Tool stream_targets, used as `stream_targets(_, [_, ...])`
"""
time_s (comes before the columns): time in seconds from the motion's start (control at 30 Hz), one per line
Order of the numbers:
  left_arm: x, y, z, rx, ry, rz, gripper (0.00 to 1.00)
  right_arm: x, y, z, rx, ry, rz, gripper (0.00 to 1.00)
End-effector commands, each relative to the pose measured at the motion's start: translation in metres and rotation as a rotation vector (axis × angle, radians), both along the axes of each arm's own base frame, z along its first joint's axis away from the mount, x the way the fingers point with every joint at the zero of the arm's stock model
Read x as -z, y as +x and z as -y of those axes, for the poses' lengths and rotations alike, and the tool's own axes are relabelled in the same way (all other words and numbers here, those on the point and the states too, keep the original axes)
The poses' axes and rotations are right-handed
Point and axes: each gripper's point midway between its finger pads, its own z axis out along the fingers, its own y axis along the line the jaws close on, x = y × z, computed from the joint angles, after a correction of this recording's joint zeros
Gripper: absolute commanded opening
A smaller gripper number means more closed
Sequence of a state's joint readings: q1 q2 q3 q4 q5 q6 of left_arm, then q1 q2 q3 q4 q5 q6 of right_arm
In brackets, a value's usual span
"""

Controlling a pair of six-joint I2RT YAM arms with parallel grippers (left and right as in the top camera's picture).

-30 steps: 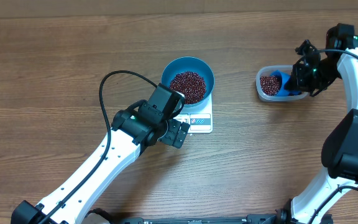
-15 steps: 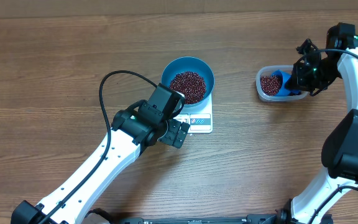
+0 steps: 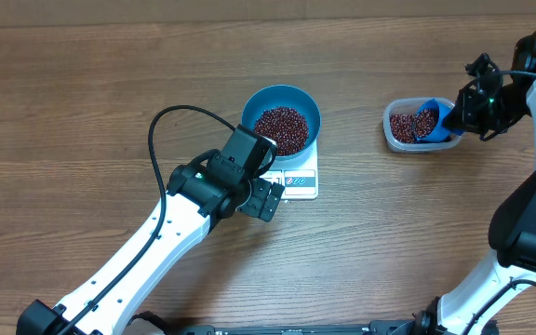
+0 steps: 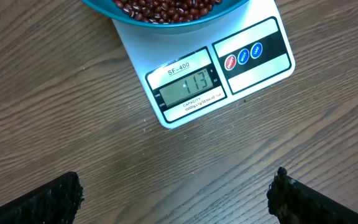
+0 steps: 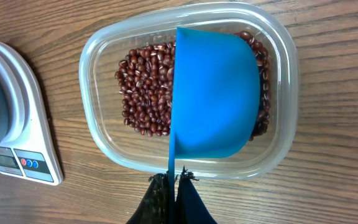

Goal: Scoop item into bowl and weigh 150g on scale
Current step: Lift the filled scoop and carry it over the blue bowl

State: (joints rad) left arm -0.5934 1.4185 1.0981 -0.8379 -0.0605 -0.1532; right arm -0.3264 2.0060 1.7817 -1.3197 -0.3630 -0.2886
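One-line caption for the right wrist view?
Right gripper holds the blue scoop in the clear tub of beans; scale at left.

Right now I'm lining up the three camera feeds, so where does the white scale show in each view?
Overhead: the scale sits at centre, under the blue bowl.
Left wrist: the scale is at top centre, its display reading 113.
Right wrist: the scale is at the left edge, partly cut off.
Shared landmark: its red and blue buttons.
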Motion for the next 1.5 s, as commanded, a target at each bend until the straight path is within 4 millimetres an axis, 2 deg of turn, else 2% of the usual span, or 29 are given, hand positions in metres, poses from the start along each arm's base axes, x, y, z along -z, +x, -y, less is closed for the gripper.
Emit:
stream_targets(0.0, [-0.004,0.0,-0.001,0.013,-0.004,0.011,1.0,-0.011,0.009,-0.002,0.002,0.027,0.043,0.03])
stream_targets(0.13, [-0.004,0.0,-0.001,0.013,-0.004,0.011,0.99,-0.014,0.005,-0.01,-0.001,0.077,0.035,0.03])
stream_targets(0.43, [-0.004,0.0,-0.001,0.013,-0.004,0.011,1.0,-0.014,0.001,-0.009,-0.012,0.083,0.025,0.03])
stream_targets(0.67, [-0.004,0.0,-0.001,0.013,-0.004,0.011,0.99,-0.022,0.003,0.004,0.005,0.077,0.052,0.03])
stream_targets(0.83, [-0.004,0.0,-0.001,0.013,-0.004,0.011,1.0,-0.032,0.002,0.004,-0.016,0.144,0.091,0.03])
stream_targets(0.97, [-0.004,0.0,-0.001,0.013,-0.004,0.011,0.99,-0.033,-0.002,0.012,0.01,0.163,0.089,0.03])
stream_targets(1.13, [-0.004,0.0,-0.001,0.013,-0.004,0.011,1.0,-0.046,-0.001,0.012,-0.013,0.262,0.169,0.03])
stream_targets(1.3, [-0.004,0.0,-0.001,0.013,-0.004,0.011,1.0,-0.055,-0.002,0.022,0.024,0.33,0.215,0.03])
stream_targets(1.47, [-0.004,0.0,-0.001,0.013,-0.004,0.011,0.99,-0.076,-0.003,0.019,0.002,0.46,0.313,0.03])
